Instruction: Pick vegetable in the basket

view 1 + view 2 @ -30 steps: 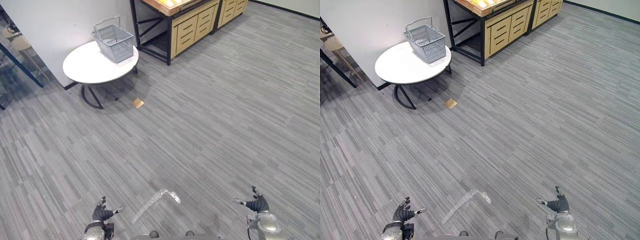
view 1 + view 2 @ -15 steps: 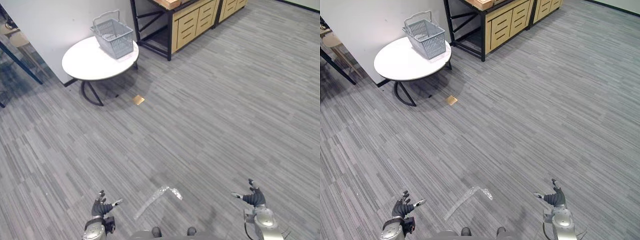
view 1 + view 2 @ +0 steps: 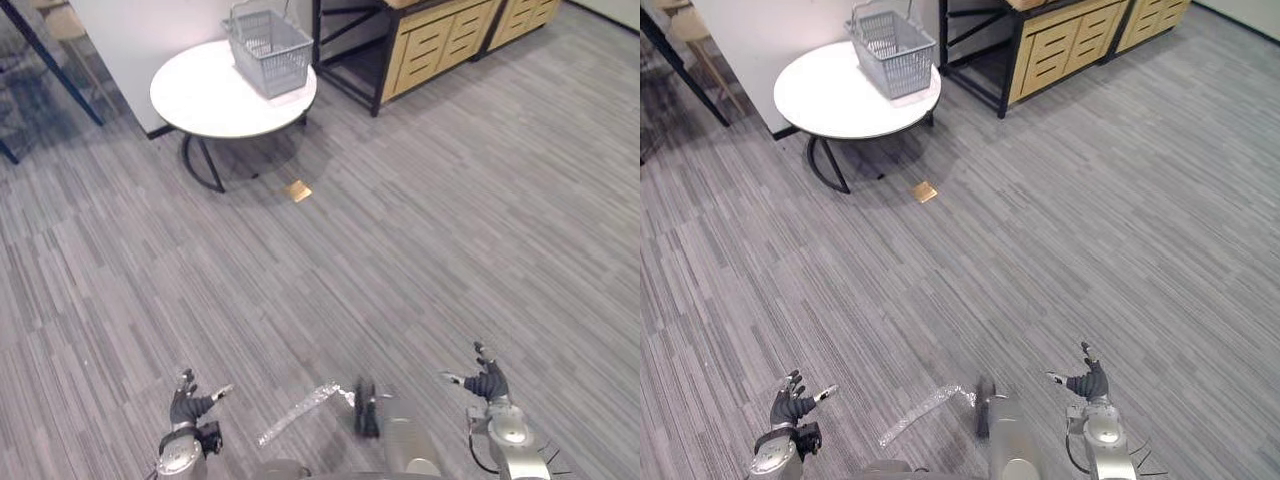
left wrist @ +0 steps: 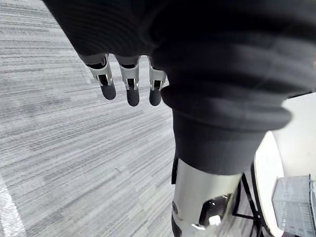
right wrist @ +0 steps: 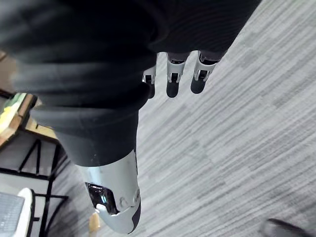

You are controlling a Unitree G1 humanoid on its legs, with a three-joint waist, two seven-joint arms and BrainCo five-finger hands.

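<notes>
In the left eye view, your basket (image 3: pixel 270 40) sits on the white table (image 3: pixel 205 95), well apart from the left hand (image 3: pixel 187 410) and right hand (image 3: pixel 490 385), which hang low, probably because nothing is within reach. Right eye view: whether a vegetable lies inside, you cannot tell. Left wrist view: fingers (image 4: pixel 128 91) relaxed, holding nothing. Right wrist view: fingers (image 5: pixel 172 85) likewise loose and empty

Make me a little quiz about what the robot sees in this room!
1. True or false: the grey basket stands on the round white table.
2. What do the left hand and right hand hold? A a vegetable, B the basket, C nothing.
3. Fill in: the small tan square lies on the ____.
Key: 1 true; 2 C; 3 floor.
</notes>
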